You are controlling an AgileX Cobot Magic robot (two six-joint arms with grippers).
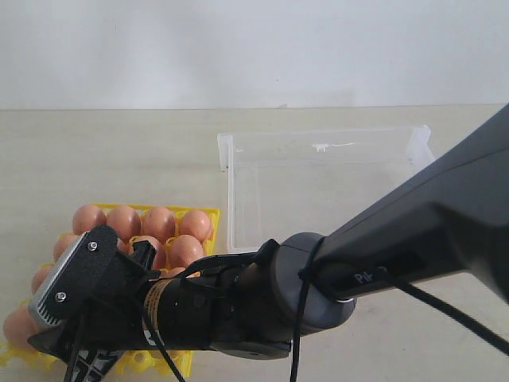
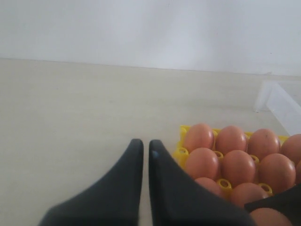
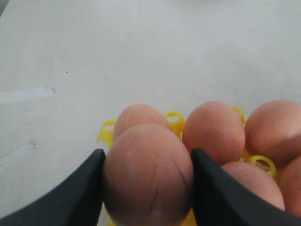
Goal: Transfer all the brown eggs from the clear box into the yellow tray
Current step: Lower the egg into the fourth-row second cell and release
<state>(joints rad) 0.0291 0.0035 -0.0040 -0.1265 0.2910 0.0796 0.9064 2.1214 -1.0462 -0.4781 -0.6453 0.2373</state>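
As our right gripper [image 3: 147, 160] clasps a brown egg [image 3: 148, 181] above the yellow tray [image 1: 210, 213] (half hidden by its arm [image 1: 413, 231]), our left gripper [image 2: 146, 143] sits clenched, empty.

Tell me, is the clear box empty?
Empty, as far as it shows: nothing lies inside the clear box, though the arm hides its near edge.

Smooth, matte reddish-brown oval eggs [image 1: 159, 223] sit upright in rows in the cups of the bright yellow plastic lattice tray [image 1: 211, 215]. The shallow transparent plastic box [image 1: 318, 142] stands just beside it. One egg [image 3: 148, 188] is pinched in the right gripper [image 3: 146, 157] at the tray's edge.
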